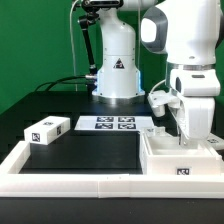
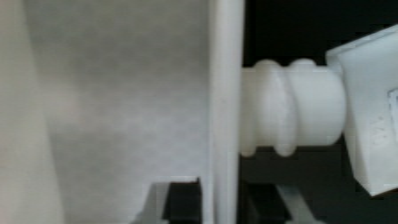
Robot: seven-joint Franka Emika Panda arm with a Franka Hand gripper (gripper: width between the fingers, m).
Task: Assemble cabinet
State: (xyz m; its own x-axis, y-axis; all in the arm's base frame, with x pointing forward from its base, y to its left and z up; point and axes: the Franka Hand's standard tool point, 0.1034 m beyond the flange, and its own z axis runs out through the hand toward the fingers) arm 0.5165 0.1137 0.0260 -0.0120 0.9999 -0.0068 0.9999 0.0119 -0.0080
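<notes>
The cabinet [image 1: 178,160], a white box-shaped body with a tag on its front, stands at the exterior view's right, inside the border rail. My gripper [image 1: 187,133] reaches straight down onto its top. In the wrist view a thin white cabinet panel [image 2: 224,90] runs edge-on between my two dark fingers [image 2: 182,205]. My gripper [image 2: 222,192] is shut on that panel. A ribbed white peg [image 2: 292,105] sticks out beside the panel, with a tagged white part [image 2: 374,95] behind it. The broad white face [image 2: 107,100] fills the other side.
A small white tagged block [image 1: 46,130] lies at the exterior view's left. The marker board [image 1: 108,124] lies at the back middle. A long white border rail [image 1: 70,183] runs along the front and left. The arm's base [image 1: 116,70] stands behind the marker board.
</notes>
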